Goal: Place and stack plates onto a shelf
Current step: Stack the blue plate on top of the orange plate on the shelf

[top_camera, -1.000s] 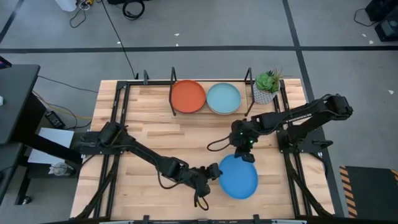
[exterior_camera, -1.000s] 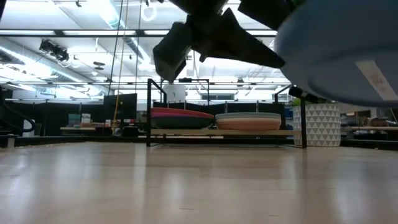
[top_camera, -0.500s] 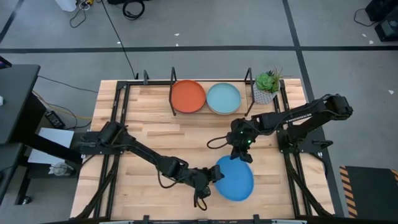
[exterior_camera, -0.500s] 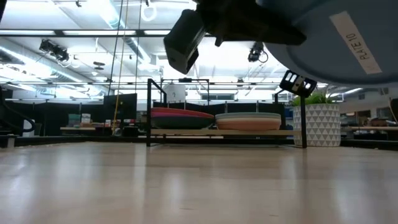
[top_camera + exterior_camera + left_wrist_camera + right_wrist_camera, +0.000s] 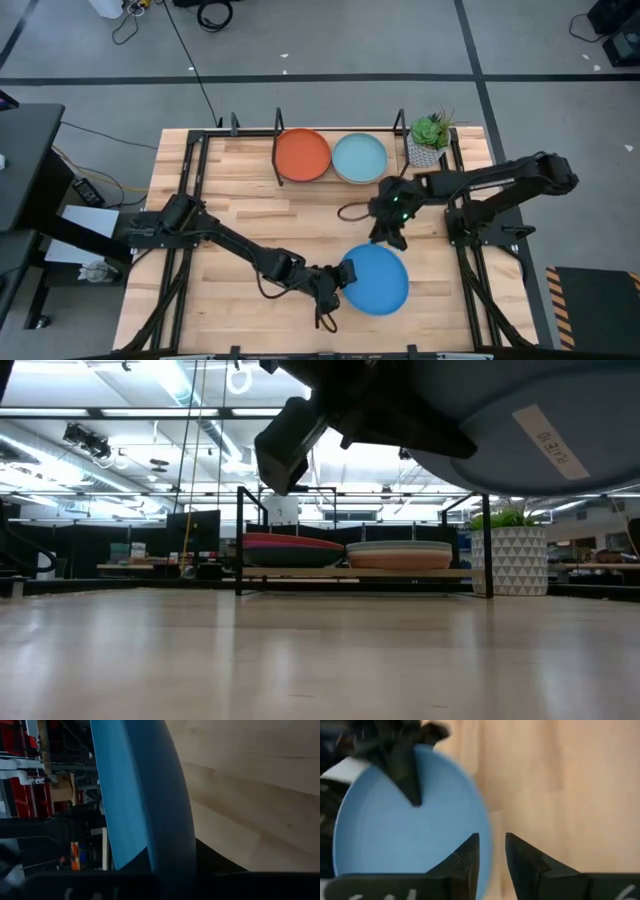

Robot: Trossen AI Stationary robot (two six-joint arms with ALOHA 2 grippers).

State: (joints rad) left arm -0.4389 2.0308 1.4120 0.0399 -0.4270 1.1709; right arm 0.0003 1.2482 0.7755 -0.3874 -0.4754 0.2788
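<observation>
The table [image 5: 250, 200] carries the shelf [image 5: 340, 125] at its far edge, near the potted plant [image 5: 430, 135]; on the shelf sit two piles, the orange plate [image 5: 302, 155] topping one and the pale teal plate [image 5: 359, 158] the other. The bright blue plate [image 5: 376, 280] hangs clear of the wood at the near side — the left gripper [image 5: 340, 277] is clamped on its rim; the right gripper [image 5: 390, 235], just beyond the plate's far edge, holds nothing, its fingers a narrow gap apart. The step in hand looks like a carry or hand-over; next the plate must travel to the shelf and settle level on a pile — probably needing a firm grip on the rim.
</observation>
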